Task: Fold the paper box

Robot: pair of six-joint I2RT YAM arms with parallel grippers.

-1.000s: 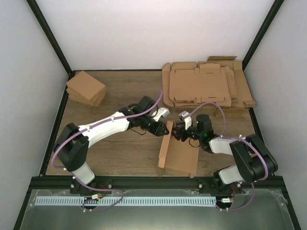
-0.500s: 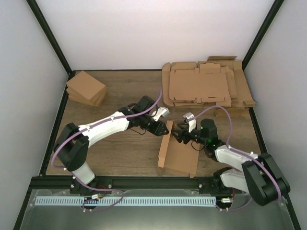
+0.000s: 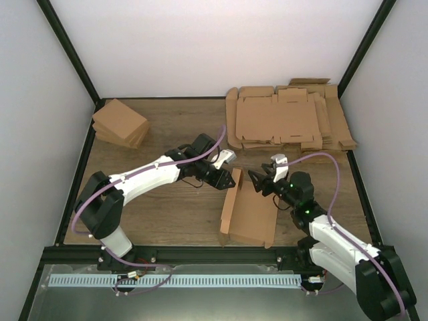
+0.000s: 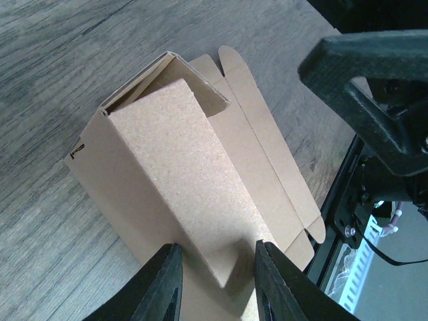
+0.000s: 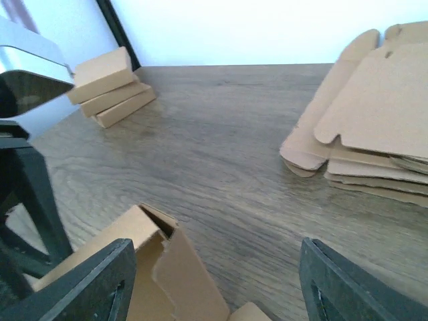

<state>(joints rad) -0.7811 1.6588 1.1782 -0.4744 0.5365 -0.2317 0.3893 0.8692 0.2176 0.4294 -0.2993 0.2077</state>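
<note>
Looking from the left, you had the pile of small folded boxes (image 3: 120, 124) in the far left corner of the table (image 3: 174, 214), well apart from the work. Your left gripper (image 3: 229, 179) was pinched narrow on the upright left wall of the paper box (image 3: 251, 215), which lay near the table's front edge between the two arms. Your right gripper (image 3: 258, 182) hung over the box's far end, jaws spread wide with nothing clamped. The stack of flat tabbed sheets (image 3: 287, 120) sat at the far right.
</note>
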